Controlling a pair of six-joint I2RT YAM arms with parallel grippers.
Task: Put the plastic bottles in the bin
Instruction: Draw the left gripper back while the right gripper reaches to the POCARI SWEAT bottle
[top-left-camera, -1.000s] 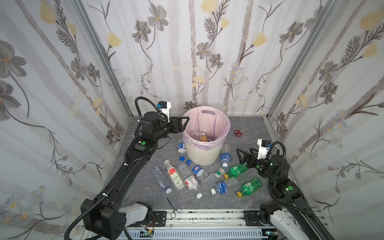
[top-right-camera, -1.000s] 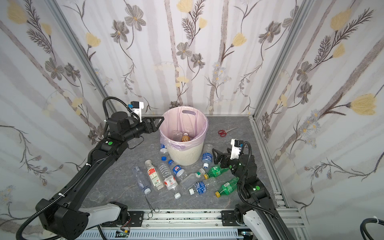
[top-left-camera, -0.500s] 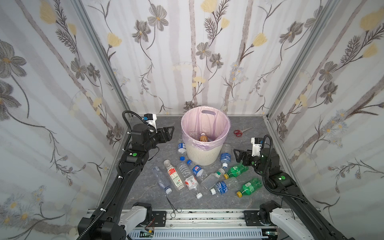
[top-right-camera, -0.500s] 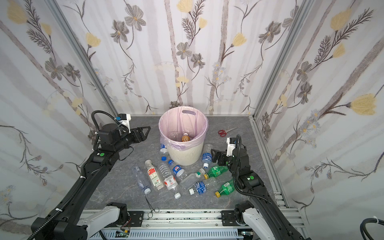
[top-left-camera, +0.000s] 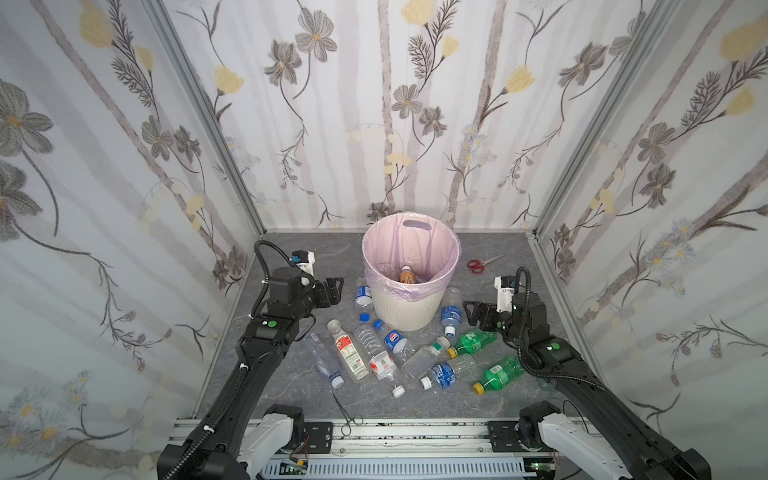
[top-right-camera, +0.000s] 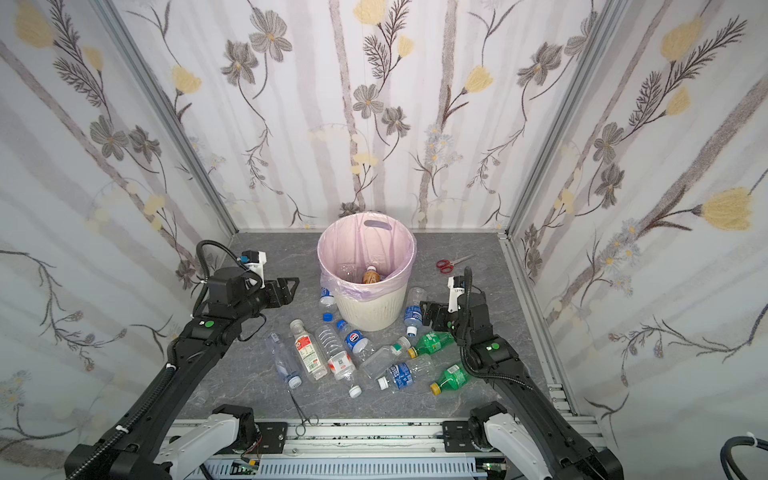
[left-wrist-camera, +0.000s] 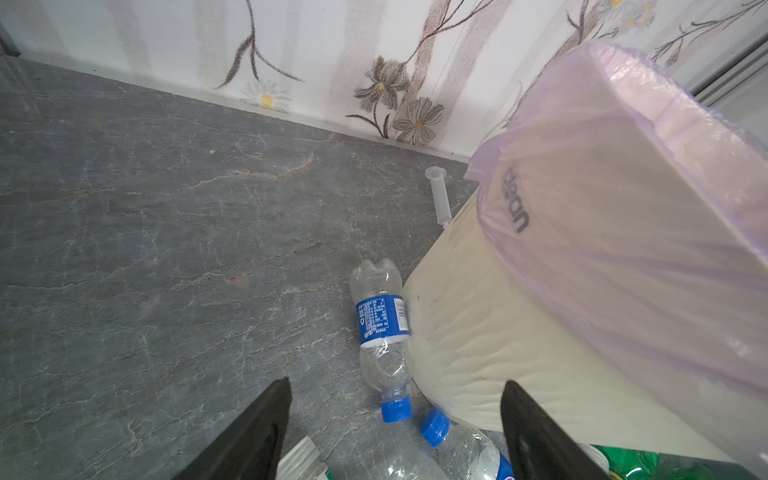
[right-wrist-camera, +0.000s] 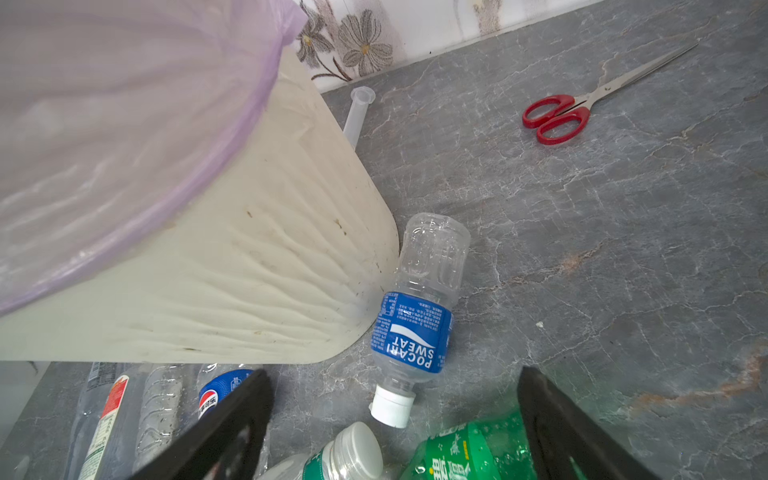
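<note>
Grey tabletop (top-left-camera: 320, 247) open left of bin (top-left-camera: 399, 311)

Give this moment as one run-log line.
left gripper: open, empty | right gripper: open, near green bottle | bin: orange bottle inside | table: many plastic bottles loose

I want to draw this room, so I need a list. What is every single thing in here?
bottles on the floor: about ten, mostly clear with blue or red labels, two green, lying around the bin's front and sides
bottles in the bin: one orange-brown and some clear, count hidden
bin: one, cream with a pink bag, middle of the floor towards the back
scissors: one pair, red handles, right of the bin
thin metal clamp: one, silver, front edge of the floor
clear tube: one, behind the bin
left fingers: two, black, open, left of the bin
right fingers: two, black, open, over a green bottle
</note>
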